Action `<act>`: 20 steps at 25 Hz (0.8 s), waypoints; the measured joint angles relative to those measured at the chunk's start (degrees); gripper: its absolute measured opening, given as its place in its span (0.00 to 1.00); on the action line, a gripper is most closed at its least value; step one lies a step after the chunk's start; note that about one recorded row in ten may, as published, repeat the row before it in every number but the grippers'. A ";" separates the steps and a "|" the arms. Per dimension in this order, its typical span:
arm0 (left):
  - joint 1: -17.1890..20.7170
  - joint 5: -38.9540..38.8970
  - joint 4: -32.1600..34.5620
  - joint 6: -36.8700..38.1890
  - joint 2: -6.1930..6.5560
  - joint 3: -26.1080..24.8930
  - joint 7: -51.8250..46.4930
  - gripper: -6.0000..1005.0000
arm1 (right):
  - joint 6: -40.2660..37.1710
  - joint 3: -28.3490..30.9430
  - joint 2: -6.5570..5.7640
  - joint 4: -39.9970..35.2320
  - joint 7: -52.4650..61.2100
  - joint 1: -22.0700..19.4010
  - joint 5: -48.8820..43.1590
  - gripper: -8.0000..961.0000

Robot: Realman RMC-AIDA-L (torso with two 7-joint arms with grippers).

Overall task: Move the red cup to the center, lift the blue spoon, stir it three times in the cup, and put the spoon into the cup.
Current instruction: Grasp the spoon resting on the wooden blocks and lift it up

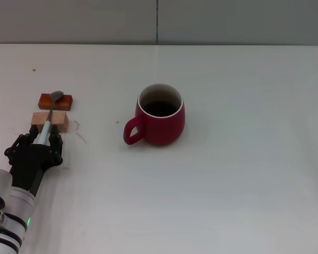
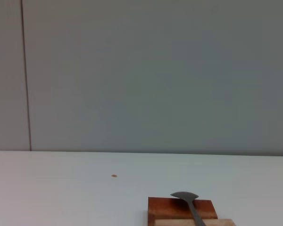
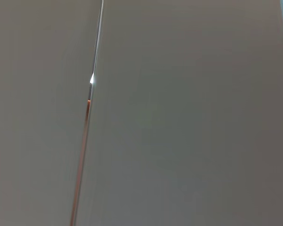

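Observation:
The red cup stands upright near the middle of the white table, handle towards the left, dark inside. The blue spoon lies across two small wooden blocks at the left, grey bowl on the far block, pale handle pointing towards me. My left gripper is at the spoon's near handle end, closed on it, a finger on either side of it. The left wrist view shows the spoon bowl resting on the far block. My right gripper is out of view; its wrist view shows only a grey wall.
A reddish-brown block and a pale wooden block hold the spoon up off the table, well left of the cup. The table's far edge meets a grey wall.

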 joint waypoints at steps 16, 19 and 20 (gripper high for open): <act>-0.09 0.00 0.98 0.00 -0.52 0.05 0.00 0.41 | -0.16 -0.05 0.33 -0.22 0.00 0.00 0.00 0.60; -0.13 0.00 1.54 -0.03 -0.84 0.05 0.00 0.37 | -0.16 -0.08 0.33 -0.15 0.00 0.00 -0.01 0.60; -0.13 0.00 1.54 -0.03 -0.84 0.05 0.00 0.36 | -0.16 -0.08 0.33 -0.15 0.00 0.00 -0.01 0.60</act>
